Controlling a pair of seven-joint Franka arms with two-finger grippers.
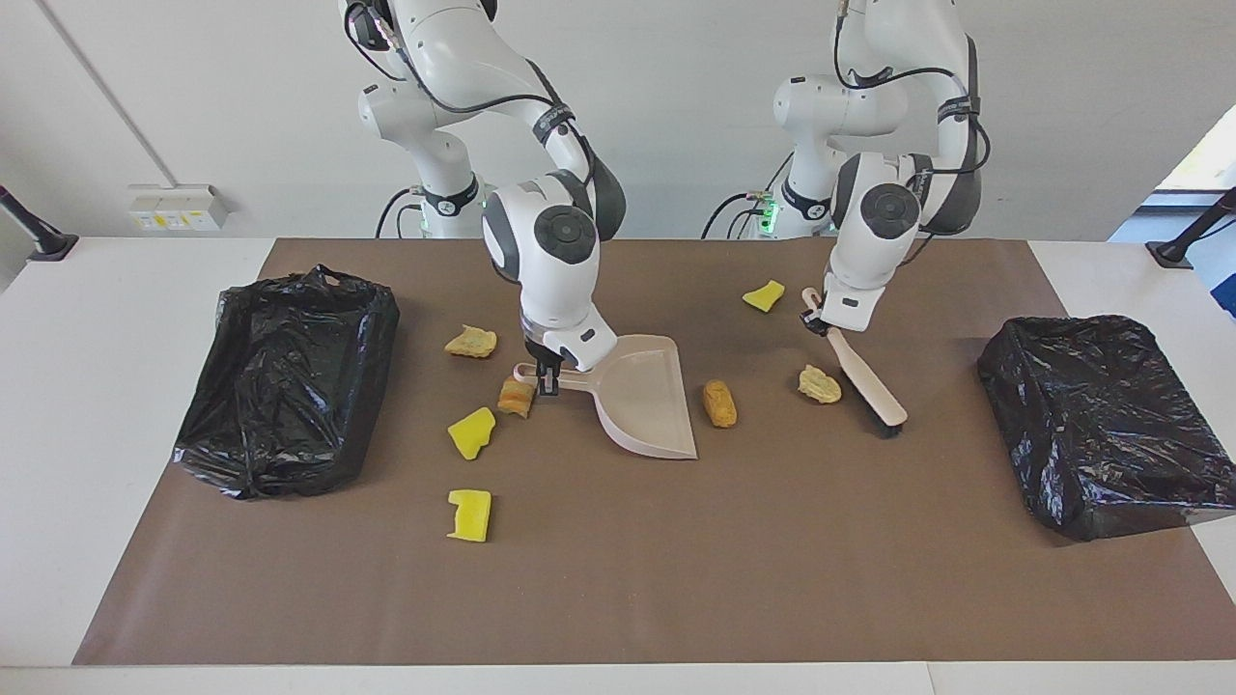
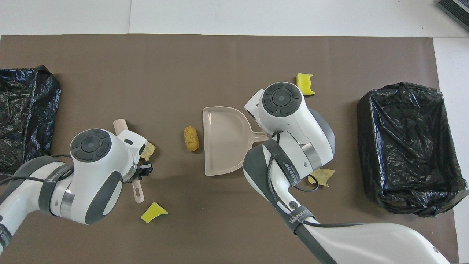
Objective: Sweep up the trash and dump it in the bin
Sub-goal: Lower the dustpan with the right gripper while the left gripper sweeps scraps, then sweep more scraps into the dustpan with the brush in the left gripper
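A white wall backs the white worktop (image 1: 116,319), which carries a brown mat (image 1: 676,560). A black-lined bin (image 1: 290,381) sits at the right arm's end, another black-lined bin (image 1: 1101,420) at the left arm's. The right gripper (image 1: 548,378) has its jaws pinching the dustpan (image 1: 647,405) handle; the left gripper (image 1: 821,319) has its jaws clamped on the brush (image 1: 869,381) handle. The trash (image 1: 719,403), seven scraps, lies scattered on the mat around both tools.

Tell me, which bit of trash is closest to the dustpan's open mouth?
The orange bread-like roll, lying alone just off the beige plastic dustpan's open edge.
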